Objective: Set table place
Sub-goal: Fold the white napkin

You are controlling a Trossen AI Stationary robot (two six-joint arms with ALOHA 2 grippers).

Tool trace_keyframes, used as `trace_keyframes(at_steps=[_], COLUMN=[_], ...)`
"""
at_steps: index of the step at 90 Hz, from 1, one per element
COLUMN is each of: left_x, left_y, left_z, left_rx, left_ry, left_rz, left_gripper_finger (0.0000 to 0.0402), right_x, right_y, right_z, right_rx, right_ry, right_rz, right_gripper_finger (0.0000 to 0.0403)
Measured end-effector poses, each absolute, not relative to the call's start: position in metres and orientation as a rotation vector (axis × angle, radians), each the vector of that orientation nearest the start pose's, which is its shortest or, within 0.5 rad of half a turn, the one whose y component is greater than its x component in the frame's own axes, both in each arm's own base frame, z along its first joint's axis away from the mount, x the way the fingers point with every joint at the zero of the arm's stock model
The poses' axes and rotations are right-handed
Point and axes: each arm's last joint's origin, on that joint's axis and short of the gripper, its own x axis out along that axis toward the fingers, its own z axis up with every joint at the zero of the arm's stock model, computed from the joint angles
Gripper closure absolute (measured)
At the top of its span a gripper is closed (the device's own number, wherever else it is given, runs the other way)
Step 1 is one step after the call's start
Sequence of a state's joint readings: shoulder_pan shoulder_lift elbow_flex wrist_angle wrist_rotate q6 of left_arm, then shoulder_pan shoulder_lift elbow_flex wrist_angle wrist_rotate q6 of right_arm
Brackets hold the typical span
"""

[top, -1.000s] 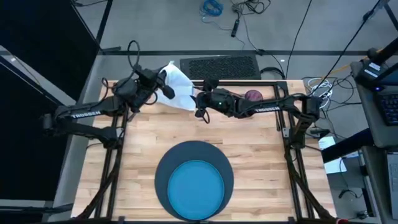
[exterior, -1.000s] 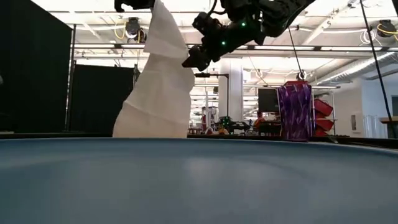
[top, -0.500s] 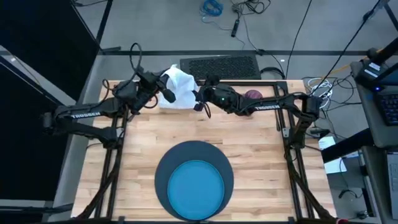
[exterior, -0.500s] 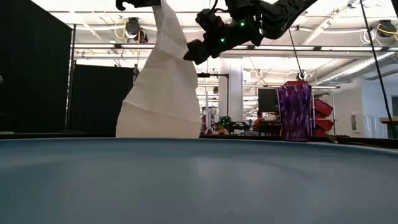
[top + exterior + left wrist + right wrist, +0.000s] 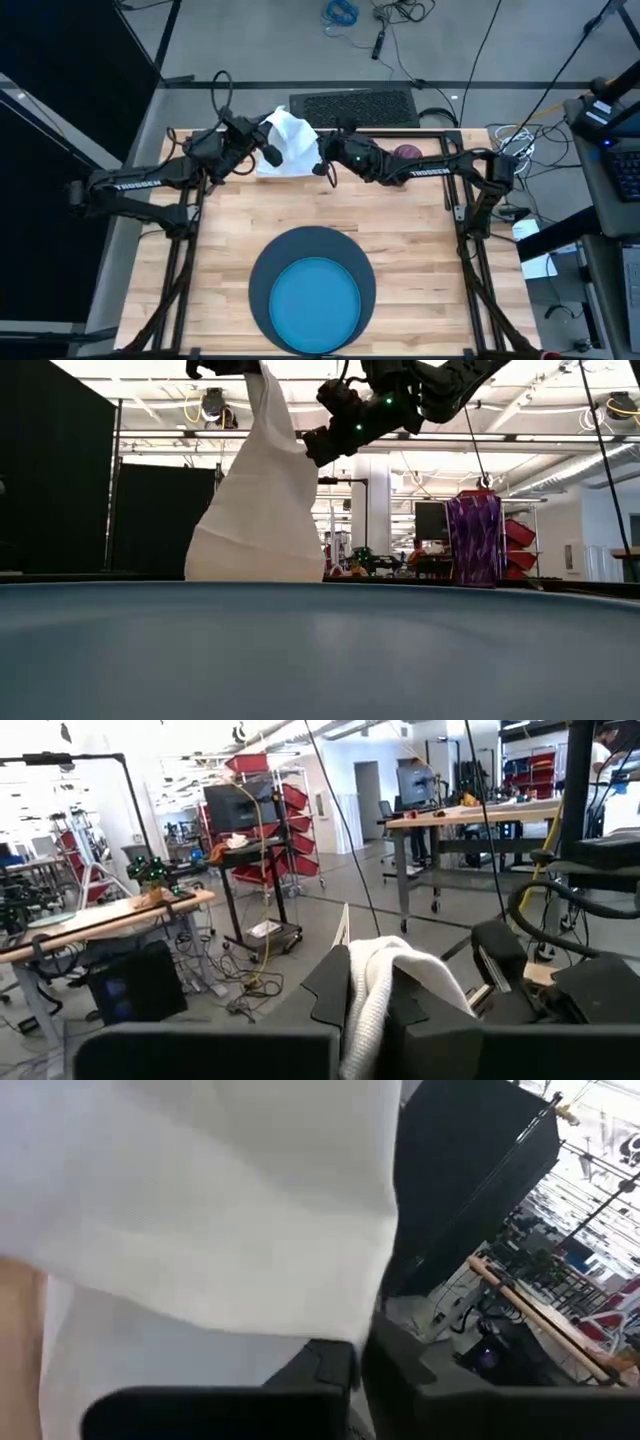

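Gripping the white cloth napkin [image 5: 290, 143] aloft, the left hand [image 5: 266, 151] stays clamped; right hand [image 5: 322, 168], closed beside it, could tug the fabric free.

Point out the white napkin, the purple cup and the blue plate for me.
white napkin [image 5: 255, 510]: low view, middle of the hanging cloth.
purple cup [image 5: 472, 540]: low view, middle of its faceted side wall.
blue plate [image 5: 315, 292]: high view, centre of its flat face.
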State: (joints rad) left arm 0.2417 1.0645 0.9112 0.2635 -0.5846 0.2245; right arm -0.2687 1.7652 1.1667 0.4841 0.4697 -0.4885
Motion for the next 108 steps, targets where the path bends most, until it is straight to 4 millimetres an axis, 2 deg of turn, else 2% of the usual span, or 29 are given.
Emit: trace_keyframes(at_steps=[25, 36, 55, 66, 85, 96, 108], left_x=[0.224, 0.224, 0.228, 0.229, 0.229, 0.228, 0.227], left_y=[0.072, 0.069, 0.05, 0.036, 0.014, 0.007, 0.009], left_z=[0.353, 0.348, 0.342, 0.34, 0.326, 0.318, 0.313], left_rx=[0.166, 0.137, 0.119, 0.111, 0.069, 0.095, 0.102], left_ry=[0.108, 0.153, 0.188, 0.198, 0.283, 0.299, 0.301], left_rz=[0.854, 0.842, 0.778, 0.778, 0.792, 0.848, 0.892], left_gripper_finger=[0.0402, 0.0402, 0.0402, 0.0402, 0.0402, 0.0402, 0.0402], right_x=[0.361, 0.351, 0.353, 0.356, 0.36, 0.36, 0.359], right_y=[-0.109, -0.103, -0.088, -0.072, -0.046, -0.043, -0.053], right_z=[0.295, 0.304, 0.293, 0.292, 0.289, 0.289, 0.288], right_rx=[-0.429, -0.364, -0.296, -0.275, -0.235, -0.228, -0.219], right_ry=[0.292, 0.318, 0.393, 0.383, 0.383, 0.381, 0.399], right_rz=[-0.688, -0.677, -0.628, -0.589, -0.528, -0.523, -0.551], right_gripper_finger=[0.0403, 0.0403, 0.0403, 0.0403, 0.0403, 0.0403, 0.0403])
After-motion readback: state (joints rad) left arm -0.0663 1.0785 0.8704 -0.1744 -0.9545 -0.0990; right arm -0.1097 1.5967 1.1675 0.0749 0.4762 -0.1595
